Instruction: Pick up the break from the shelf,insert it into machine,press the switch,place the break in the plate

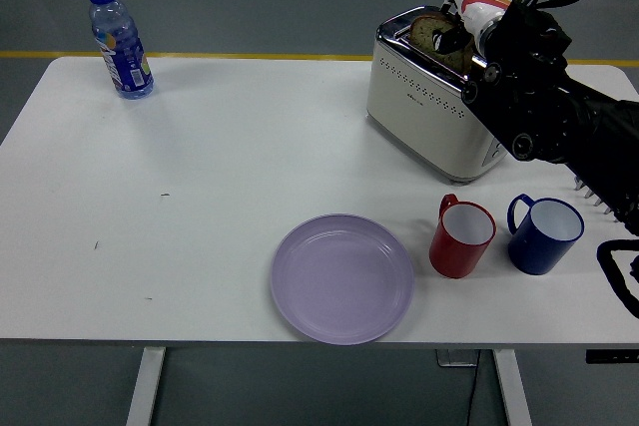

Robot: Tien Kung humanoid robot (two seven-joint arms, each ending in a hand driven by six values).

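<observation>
1. We see a white table (200, 197) from above, its near edge toward the bottom of the head view.
2. At 1 o'clock from the table's centre stands a cream-and-chrome toaster (429, 107), set at an angle, its slots facing up.
3. A brown slice of bread (431, 33) stands upright in the toaster's top, its upper half rising out of the slot.
4. The right hand (479, 32) reaches in from 3 o'clock on a black arm; its dark fingers (449, 39) close on the bread's upper right edge, pinching the slice. We cannot tell how many fingers make contact.
5. The left hand does not appear in the head view.
6. A lilac plate (343, 277) lies at 5 o'clock near the table's front edge, with nothing on it, well apart from the toaster.
7. Just beside the plate, at its 3 o'clock, stands a red mug (461, 237) with a white interior; a blue mug (544, 234), also white inside, stands just beside the red one at its 3 o'clock. The two mugs do not touch.
8. A blue-capped water bottle (118, 42) stands upright at 10 o'clock, near the table's far left corner.
</observation>
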